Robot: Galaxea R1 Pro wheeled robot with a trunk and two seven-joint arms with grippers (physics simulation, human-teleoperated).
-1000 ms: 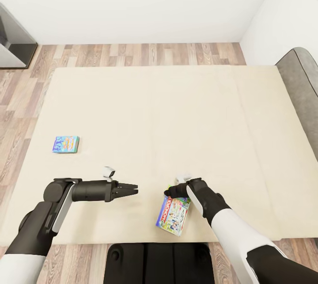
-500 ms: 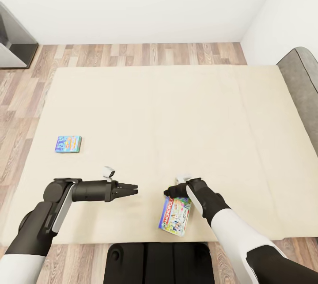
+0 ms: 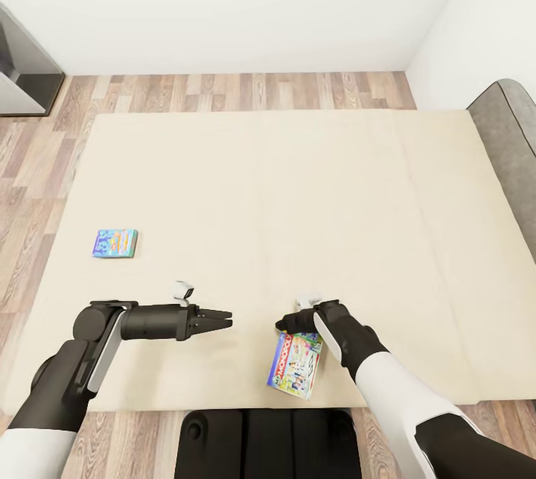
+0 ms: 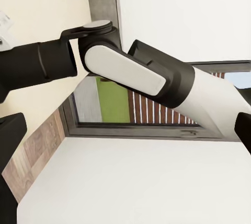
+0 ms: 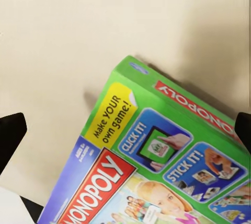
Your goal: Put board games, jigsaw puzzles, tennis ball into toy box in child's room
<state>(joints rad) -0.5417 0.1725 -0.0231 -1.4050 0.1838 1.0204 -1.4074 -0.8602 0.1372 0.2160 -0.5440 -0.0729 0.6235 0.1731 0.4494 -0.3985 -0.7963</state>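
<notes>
The beige bed [image 3: 298, 188] filled the room's wood floor [image 3: 223, 92]. The right gripper [image 3: 286, 325] was open around the green-edged board game's far end. The left gripper [image 3: 223, 319] hung wide open, empty; the small blue board game [image 3: 115, 243] lay well apart.

I take the bed [image 3: 283, 203] as my landmark. It lies across the floor [image 3: 223, 92], with a wall behind it and its headboard [image 3: 510, 151] at its right end. On the bed, near its left edge, lies the small game [image 3: 115, 243]. By the bed's near edge, right of centre, is the large game [image 3: 295, 364], tilted, one end just short of the bed's near edge. My right fingers [image 3: 286, 325] are at that game's far end, touching it. My left fingers [image 3: 223, 319] hang over the bed's near part, between the two games, pointing toward the large one. A cabinet [image 3: 22, 65] stands on the floor beyond the bed's far left corner.
</notes>
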